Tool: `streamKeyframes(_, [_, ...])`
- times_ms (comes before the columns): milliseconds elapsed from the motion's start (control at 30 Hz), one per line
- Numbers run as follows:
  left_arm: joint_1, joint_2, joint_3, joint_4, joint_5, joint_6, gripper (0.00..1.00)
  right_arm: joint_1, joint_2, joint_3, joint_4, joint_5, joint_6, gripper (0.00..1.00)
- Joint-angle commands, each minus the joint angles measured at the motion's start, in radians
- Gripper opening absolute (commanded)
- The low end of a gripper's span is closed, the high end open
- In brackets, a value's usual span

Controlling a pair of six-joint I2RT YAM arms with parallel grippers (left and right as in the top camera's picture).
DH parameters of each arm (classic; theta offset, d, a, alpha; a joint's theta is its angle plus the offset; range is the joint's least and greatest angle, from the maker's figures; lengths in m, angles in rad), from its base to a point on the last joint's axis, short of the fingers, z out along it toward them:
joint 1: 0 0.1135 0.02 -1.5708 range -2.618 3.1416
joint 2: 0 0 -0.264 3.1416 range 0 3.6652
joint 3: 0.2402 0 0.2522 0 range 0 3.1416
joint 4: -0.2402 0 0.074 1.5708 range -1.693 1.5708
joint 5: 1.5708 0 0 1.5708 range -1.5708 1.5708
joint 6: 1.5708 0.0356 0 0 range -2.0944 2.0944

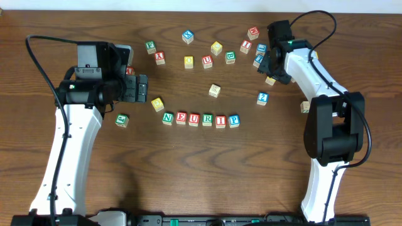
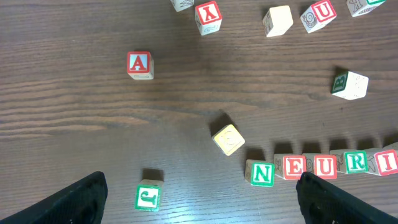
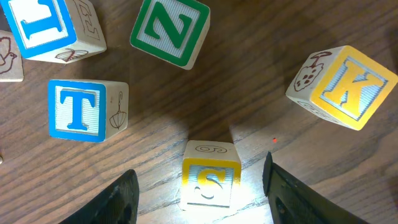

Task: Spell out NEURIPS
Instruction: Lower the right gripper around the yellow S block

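Low in the middle of the overhead view, a row of six blocks (image 1: 200, 119) on the wooden table (image 1: 201, 176), side by side, reading N, E, U, R, I, P. Just up-left of the N end, one yellow block (image 1: 157, 104), turned at an angle and apart from the row. Further left, one green block (image 1: 122, 120), alone.

Upper right of the overhead view: right gripper (image 1: 269, 68) down among a cluster of loose blocks. Seen from its wrist, part open and released, one finger (image 3: 121, 199) at each lower corner, straddling the yellow S block (image 3: 210, 177) at bottom centre with a gap on both sides. Four more lettered blocks above it: one blue T block (image 3: 78, 110) at left, one green Z block (image 3: 169, 31) top centre, one yellow K block (image 3: 345, 87) at right, one blue block (image 3: 43, 25) cut by the top left corner.

Left of centre in the overhead view: left gripper (image 1: 143, 88), wide open, grasping nothing, a green block and the N block in view on the table between its fingers (image 2: 81, 199)
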Motion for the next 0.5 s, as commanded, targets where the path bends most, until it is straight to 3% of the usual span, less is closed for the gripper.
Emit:
streamKeyframes(0, [0.004,-0.002,0.021,0.000,0.001,0.003,0.96,0.002,0.024,-0.005,0.003,0.024,0.011,0.60])
streamKeyframes(467, [0.003,-0.002,0.021,0.000,0.001,0.003,0.96,0.011,0.027,-0.007,-0.015,0.023,0.011,0.59])
